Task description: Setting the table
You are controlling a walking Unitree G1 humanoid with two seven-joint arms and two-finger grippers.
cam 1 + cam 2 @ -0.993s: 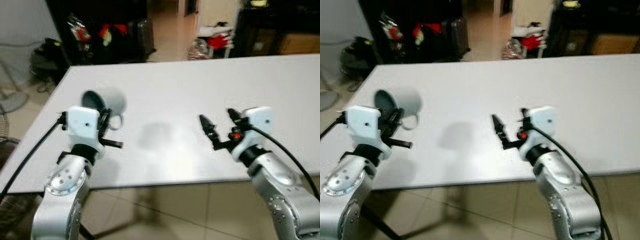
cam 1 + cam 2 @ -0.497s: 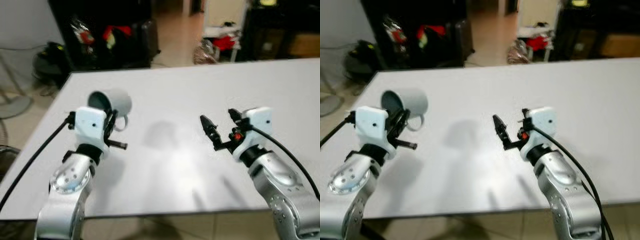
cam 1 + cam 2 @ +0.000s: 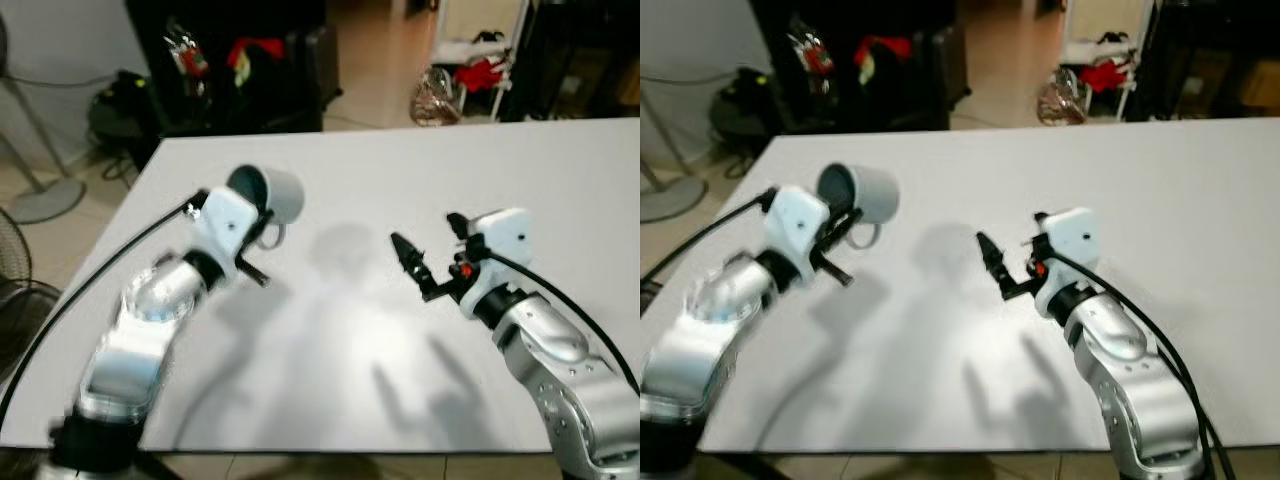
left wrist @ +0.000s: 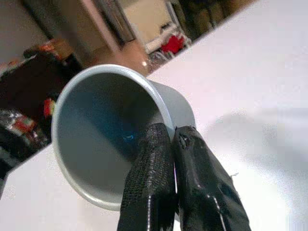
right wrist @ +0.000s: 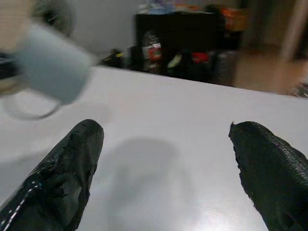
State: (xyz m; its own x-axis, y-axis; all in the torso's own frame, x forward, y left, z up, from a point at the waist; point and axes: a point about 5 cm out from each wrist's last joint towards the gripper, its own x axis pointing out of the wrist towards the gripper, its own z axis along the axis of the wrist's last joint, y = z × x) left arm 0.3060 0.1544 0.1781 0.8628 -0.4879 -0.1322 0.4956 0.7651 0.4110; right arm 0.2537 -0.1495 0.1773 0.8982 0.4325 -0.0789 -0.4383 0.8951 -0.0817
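Note:
A grey mug (image 3: 270, 192) hangs tilted above the left part of the white table (image 3: 420, 150), its mouth turned toward me and its handle on the underside. My left gripper (image 3: 254, 218) is shut on the mug's rim (image 4: 110, 130), one finger (image 4: 156, 163) inside the cup and the other outside. The mug casts a shadow on the table to its right. My right gripper (image 3: 428, 237) hovers well above the middle of the table, open, with nothing between its fingers (image 5: 72, 168). From the right wrist view the mug (image 5: 53, 67) is a blurred grey shape.
A standing fan's base (image 3: 45, 198) is on the tiled floor at the left. Beyond the table's far edge are a dark cabinet with bags (image 3: 230, 60) and a white rack with red items (image 3: 480, 72). The table's left edge runs close to my left arm.
The camera has shifted over the table. My left arm has reached forward and to the right, carrying the mug further over the tabletop. The right gripper has stayed open in much the same place.

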